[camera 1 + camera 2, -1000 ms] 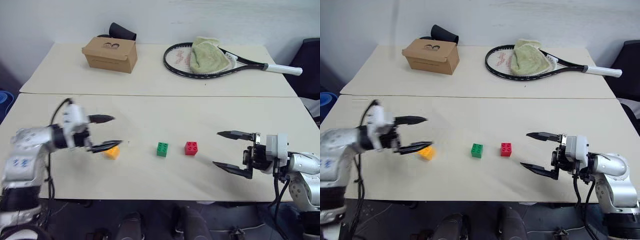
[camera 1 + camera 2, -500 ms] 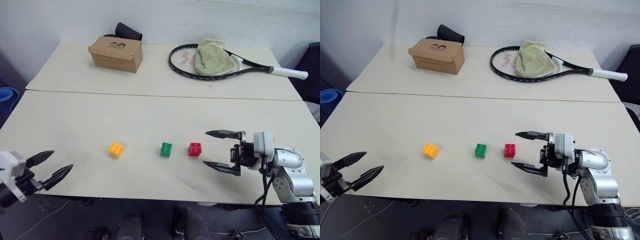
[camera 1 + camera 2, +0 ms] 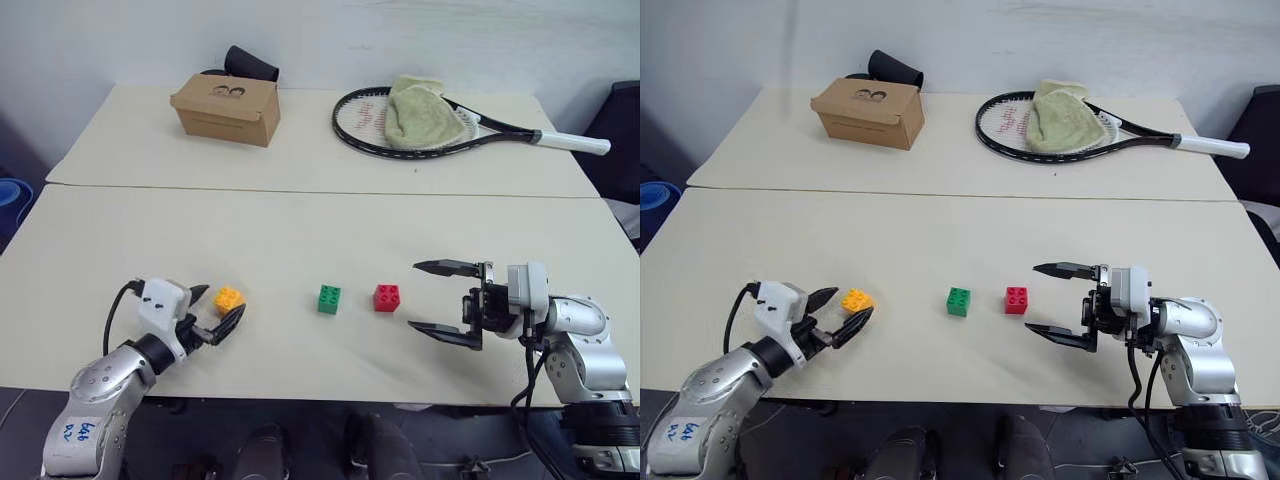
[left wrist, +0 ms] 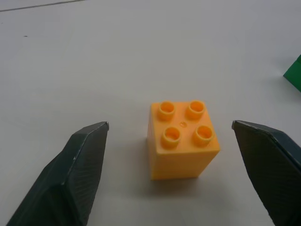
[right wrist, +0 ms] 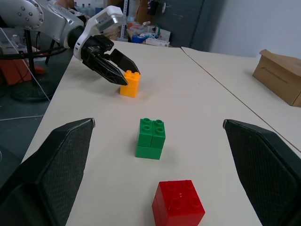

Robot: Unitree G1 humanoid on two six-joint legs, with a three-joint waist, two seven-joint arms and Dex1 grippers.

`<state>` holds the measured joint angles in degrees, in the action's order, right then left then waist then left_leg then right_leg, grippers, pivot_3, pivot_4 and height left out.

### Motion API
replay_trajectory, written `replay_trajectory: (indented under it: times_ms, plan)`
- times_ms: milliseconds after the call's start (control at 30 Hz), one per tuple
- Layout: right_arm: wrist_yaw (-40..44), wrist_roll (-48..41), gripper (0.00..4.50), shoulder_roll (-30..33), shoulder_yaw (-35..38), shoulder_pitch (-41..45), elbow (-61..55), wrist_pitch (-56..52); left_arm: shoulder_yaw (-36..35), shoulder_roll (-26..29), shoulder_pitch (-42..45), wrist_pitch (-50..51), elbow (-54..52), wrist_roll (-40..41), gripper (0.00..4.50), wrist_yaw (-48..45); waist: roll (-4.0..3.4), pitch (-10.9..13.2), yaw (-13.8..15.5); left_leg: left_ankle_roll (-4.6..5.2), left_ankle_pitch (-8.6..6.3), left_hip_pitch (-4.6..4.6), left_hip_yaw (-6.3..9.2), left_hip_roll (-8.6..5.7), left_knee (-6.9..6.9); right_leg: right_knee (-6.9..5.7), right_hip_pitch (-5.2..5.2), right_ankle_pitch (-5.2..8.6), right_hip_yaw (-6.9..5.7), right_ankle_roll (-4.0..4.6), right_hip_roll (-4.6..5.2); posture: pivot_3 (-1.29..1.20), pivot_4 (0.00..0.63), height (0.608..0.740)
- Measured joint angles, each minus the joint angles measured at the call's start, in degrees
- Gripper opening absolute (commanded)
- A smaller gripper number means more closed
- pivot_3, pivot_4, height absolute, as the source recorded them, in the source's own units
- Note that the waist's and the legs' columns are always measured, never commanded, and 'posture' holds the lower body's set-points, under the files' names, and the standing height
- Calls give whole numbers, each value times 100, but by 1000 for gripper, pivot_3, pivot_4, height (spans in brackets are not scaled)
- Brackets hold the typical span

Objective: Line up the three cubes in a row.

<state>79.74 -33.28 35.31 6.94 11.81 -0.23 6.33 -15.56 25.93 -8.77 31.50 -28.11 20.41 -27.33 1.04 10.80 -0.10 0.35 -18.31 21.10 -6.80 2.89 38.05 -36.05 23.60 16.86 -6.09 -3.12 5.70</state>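
Observation:
Three studded cubes lie in the near half of the table: orange-yellow point(image 3: 229, 298), green point(image 3: 328, 298) and red point(image 3: 386, 297). My left gripper point(image 3: 218, 307) lies low on the table at the orange-yellow cube, open. In the left wrist view that cube point(image 4: 182, 139) stands between the two fingers point(image 4: 80, 165) with a gap on each side. My right gripper point(image 3: 425, 296) is open and empty, pointing at the red cube from its right, a short way off. In the right wrist view the red cube point(image 5: 178, 205), green cube point(image 5: 151, 137) and orange-yellow cube point(image 5: 130, 84) recede in a rough line.
On the far table a brown cardboard box point(image 3: 224, 107) stands at the back left with a black object point(image 3: 250, 62) behind it. A tennis racket point(image 3: 440, 125) with a green towel point(image 3: 418, 110) on it lies at the back right. A seam point(image 3: 320, 190) joins the two tables.
My left gripper, off the table's front left corner half a second ago, has come back in low around the orange-yellow cube. The cubes have stayed put and the right gripper has moved a little.

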Motion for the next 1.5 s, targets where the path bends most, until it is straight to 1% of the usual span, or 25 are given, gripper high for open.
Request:
replay_trajectory:
  times_ms: [233, 333, 400, 467, 567, 633, 733, 867, 1033, 1300, 1467, 1500]
  plan:
    - [97, 15, 4500, -41, 39, -390, 214, 378, 227, 111, -5, -291, 205, -125, 1514, -127, 0, 0, 9, 1, 0, 1, 1, 0, 0, 2, -1, 0, -2, 0, 2, 0, 150, 740]
    - [112, 16, 4500, -53, 61, -520, 274, 507, 266, 315, 111, -575, 497, -148, 1477, -423, -2, -1, 6, 0, 0, -2, 1, 0, 0, -1, 0, 0, -2, 0, 1, 0, 150, 740]
    - [112, 14, 4500, -53, 88, -563, 273, 560, 265, 557, 322, -821, 880, -114, 1477, -835, -2, -1, 5, -1, 1, -1, 2, 2, 1, -1, 0, -1, -3, 3, -2, 0, 150, 740]
    - [123, 13, 4500, -53, 124, -629, 280, 619, 377, 898, 696, -1125, 1291, -36, 1477, -1488, -2, -1, 4, -3, 3, 4, 2, 3, 4, -2, 3, -1, -6, 4, -6, 0, 150, 740]
    - [167, 10, 4500, -47, 213, -659, 305, 683, 661, 1386, 1699, -1646, 2092, 37, 1477, -2677, -3, -1, 32, -13, 10, 6, 0, 0, 7, -1, 3, -2, -7, 4, -5, 0, 150, 740]
    - [190, 12, 4500, -16, 260, -676, 331, 727, 1084, 1610, 2476, -2248, 2715, -60, 1477, -3598, -3, -2, 41, -30, 20, 7, -6, -6, 8, 1, 2, -4, -9, 0, -7, 0, 150, 740]
    - [204, 10, 4500, 20, 293, -739, 329, 729, 1637, 1537, 3469, -2924, 3776, -258, 1477, -4528, -4, -2, 35, -25, 22, 7, -19, -8, 10, 4, 4, -8, -22, -7, -18, 0, 150, 740]
    - [169, 1, 4500, 107, 376, -923, 225, 688, 2238, 1442, 4288, -3957, 5216, -734, 1477, -5415, -4, -2, -19, -24, 22, 5, -45, -7, 12, 3, 13, -10, -24, -11, -32, 0, 150, 740]
    - [-51, -12, 4500, 194, 492, -1202, -216, 508, 2413, 1222, 4670, -4698, 6327, -939, 1477, -5837, -3, -2, 0, -24, 23, 5, -39, 0, 15, -2, 15, -10, -25, -11, -28, 0, 150, 740]
    - [-296, -24, 4500, 214, 564, -1476, -528, 325, 2386, 1007, 4977, -5237, 7102, -961, 1477, -5834, -3, -2, 20, -13, 25, 4, -32, -10, 19, -5, 10, -15, -26, -20, -16, 0, 150, 740]
    - [-336, -22, 4500, 227, 564, -1484, -648, 229, 2381, 972, 5249, -5273, 7492, -1016, 1477, -5860, -2, -2, 19, -9, 26, 8, -31, -13, 19, -4, 11, -17, -27, -24, -18, 0, 150, 740]
    - [-336, -21, 4500, 228, 564, -1487, -648, 221, 2381, 972, 5286, -5240, 7559, -1022, 1827, -5862, -2, -2, 19, -9, 26, 9, -31, -12, 19, -4, 11, -17, -28, -24, -19, 0, 150, 740]
